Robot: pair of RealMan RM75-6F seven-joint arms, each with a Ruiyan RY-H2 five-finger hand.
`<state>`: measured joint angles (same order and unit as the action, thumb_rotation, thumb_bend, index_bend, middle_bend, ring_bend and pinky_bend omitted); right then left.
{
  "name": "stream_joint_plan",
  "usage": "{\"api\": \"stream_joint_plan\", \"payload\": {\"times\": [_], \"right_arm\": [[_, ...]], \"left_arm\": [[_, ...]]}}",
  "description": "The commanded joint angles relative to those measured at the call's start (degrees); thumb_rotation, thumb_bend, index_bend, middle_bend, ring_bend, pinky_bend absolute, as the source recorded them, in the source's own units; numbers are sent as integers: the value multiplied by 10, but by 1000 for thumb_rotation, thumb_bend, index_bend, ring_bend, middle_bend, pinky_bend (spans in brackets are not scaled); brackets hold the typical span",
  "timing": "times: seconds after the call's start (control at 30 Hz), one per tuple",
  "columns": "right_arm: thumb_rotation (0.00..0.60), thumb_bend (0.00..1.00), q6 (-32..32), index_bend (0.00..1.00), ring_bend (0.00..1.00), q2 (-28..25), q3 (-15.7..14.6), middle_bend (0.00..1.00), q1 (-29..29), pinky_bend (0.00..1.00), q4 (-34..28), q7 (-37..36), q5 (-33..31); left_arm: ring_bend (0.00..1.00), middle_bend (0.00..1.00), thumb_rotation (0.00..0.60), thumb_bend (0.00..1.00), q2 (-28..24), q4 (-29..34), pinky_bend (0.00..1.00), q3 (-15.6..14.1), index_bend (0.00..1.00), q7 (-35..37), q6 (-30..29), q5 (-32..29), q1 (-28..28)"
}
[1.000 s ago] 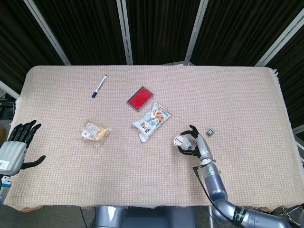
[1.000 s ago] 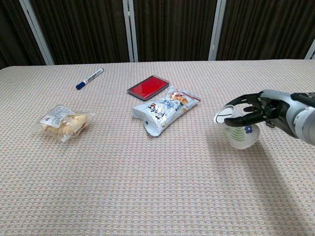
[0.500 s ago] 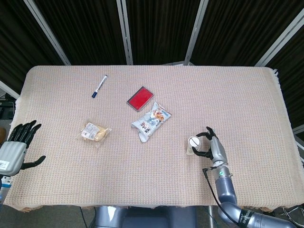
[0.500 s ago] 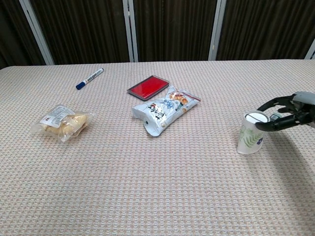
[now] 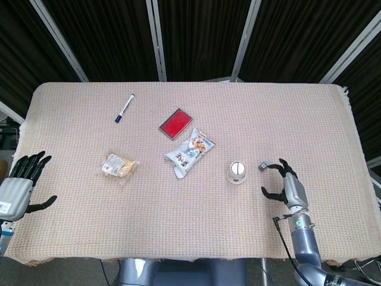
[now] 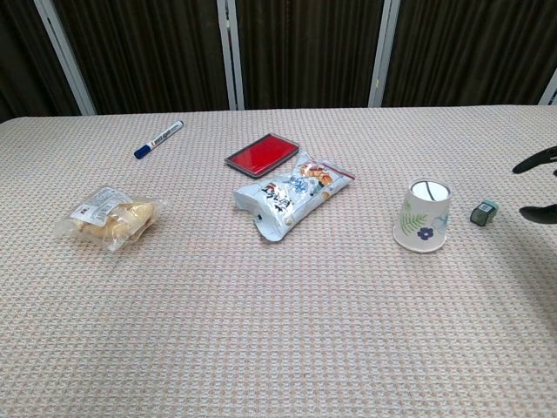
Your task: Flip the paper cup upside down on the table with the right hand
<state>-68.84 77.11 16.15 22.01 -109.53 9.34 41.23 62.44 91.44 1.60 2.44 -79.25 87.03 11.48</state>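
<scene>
The paper cup (image 5: 237, 173) (image 6: 422, 216) stands upside down on the table, its white base up and its wide rim on the cloth; it has green leaf and blue flower prints. My right hand (image 5: 287, 185) hovers to the cup's right, apart from it, fingers spread and holding nothing. In the chest view only the dark fingertips (image 6: 533, 163) of that hand show at the right edge. My left hand (image 5: 22, 182) hovers over the table's left edge, fingers apart and empty.
A small grey-green clip (image 5: 264, 166) (image 6: 483, 212) lies between cup and right hand. A snack bag (image 5: 190, 151), red case (image 5: 176, 123), blue marker (image 5: 124, 108) and wrapped bread (image 5: 119, 167) lie further left on the woven tablecloth (image 5: 286, 113).
The right hand turned the cup over, set it down on its rim and let go. It then drew back to the right. The left hand stayed still.
</scene>
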Motion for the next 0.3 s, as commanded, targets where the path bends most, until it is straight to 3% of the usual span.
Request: {"api": "stream_joint_plan", "payload": {"times": [0.03,0.17,0.3], "right_arm": [[600,161,3,147,0,-49,-25,0,-28,0,-32,-23,59],[600,66,5,104,0,-100,-53,0,-44,0,-46,-24,148],[600,16,-63,74,0,-119,-80,0,-70,0,5,1,278]], "left_arm": [[0,0,600,157,0,0,0,0,0,0,0,0,0],[0,0,600,157,0,-1,0,0,0,2,0,0,0],[0,0,600,159,0,-2,0,0,0,3,-1,1,-1]]}}
